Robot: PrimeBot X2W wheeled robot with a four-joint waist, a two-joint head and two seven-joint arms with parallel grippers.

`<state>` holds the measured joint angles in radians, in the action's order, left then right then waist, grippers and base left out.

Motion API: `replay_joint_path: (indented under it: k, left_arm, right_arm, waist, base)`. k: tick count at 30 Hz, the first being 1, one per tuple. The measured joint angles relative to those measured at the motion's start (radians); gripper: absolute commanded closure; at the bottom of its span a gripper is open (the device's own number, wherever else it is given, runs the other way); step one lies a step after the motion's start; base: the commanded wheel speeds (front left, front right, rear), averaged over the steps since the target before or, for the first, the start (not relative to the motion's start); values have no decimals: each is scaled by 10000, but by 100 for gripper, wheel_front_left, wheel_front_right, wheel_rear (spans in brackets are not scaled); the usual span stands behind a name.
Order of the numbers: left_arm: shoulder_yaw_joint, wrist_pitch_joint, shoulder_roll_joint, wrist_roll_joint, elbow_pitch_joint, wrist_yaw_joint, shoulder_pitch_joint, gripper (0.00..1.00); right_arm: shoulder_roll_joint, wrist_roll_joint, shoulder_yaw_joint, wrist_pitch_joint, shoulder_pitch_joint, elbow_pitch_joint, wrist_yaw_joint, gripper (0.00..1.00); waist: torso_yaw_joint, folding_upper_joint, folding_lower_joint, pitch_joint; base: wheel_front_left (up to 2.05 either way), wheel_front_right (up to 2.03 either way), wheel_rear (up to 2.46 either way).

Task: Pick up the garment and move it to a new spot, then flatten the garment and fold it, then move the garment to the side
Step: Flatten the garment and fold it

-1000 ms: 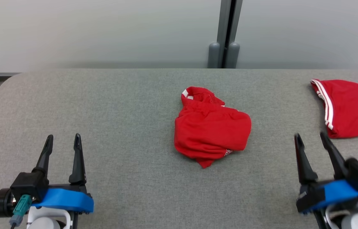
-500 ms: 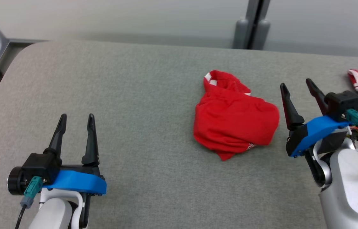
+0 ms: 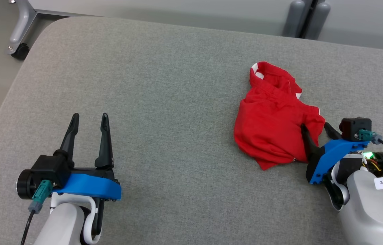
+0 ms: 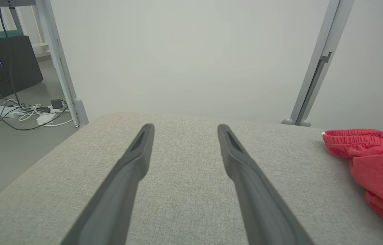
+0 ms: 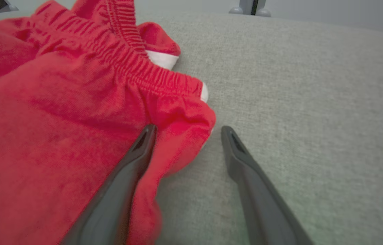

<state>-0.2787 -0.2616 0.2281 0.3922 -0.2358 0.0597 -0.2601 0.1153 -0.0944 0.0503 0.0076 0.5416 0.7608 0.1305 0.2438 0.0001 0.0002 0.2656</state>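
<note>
Now the right gripper (image 3: 315,126) straddles an edge of the red garment (image 3: 273,129), fingers spread, gripping nothing. Well apart from the garment, the left gripper (image 3: 90,116) hovers equally spread.

**Right gripper closes in on the garment as the view swings**

The head view has turned, so the whole scene has slid to the right and up the frame. The table's (image 3: 164,85) rounded left corner and a wheeled frame leg (image 3: 19,51) have come into the upper left. The right gripper (image 3: 315,126), a second ago at the lower right and well apart from the garment (image 3: 273,126), has come up to its right edge. In the right wrist view one finger (image 5: 133,160) now lies over red cloth, with a fold between the two.
</note>
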Motion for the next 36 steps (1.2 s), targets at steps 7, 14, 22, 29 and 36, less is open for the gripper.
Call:
replay_joint_path:
  k: [7, 14, 22, 29, 36]
  left_arm:
    - [153, 0, -169, -194, -136, -163, -50, 0]
    - [366, 0, -207, -332, -244, -272, -30, 0]
    - [522, 0, -318, -449, -403, -403, 267, 0]
    - [639, 0, -362, -506, -472, -431, 512, 0]
    - [706, 0, -405, -537, -426, -460, 778, 0]
  right_arm:
    - [-161, -566, -113, -456, 417, 1007, -2, 71]
    - [107, -761, -82, -1323, 551, 1419, 2, 100]
    - [1419, -1062, 562, -2086, 648, 1085, 0, 100]
    - [1446, -1016, 244, -2245, 456, -180, 0, 100]
    - [424, -1057, -1582, -1668, -624, -2364, 0, 100]
  waist:
    - [53, 0, -1, -2]
    - [-146, 0, -1, -200]
    - [-496, 0, -1, -822]
    - [-652, 0, -2, -1305]
    - [-592, 0, -4, -1665]
  base:
    - [0, 0, 0]
    - [0, 0, 0]
    - [0, 0, 0]
    - [0, 0, 0]
    - [0, 0, 0]
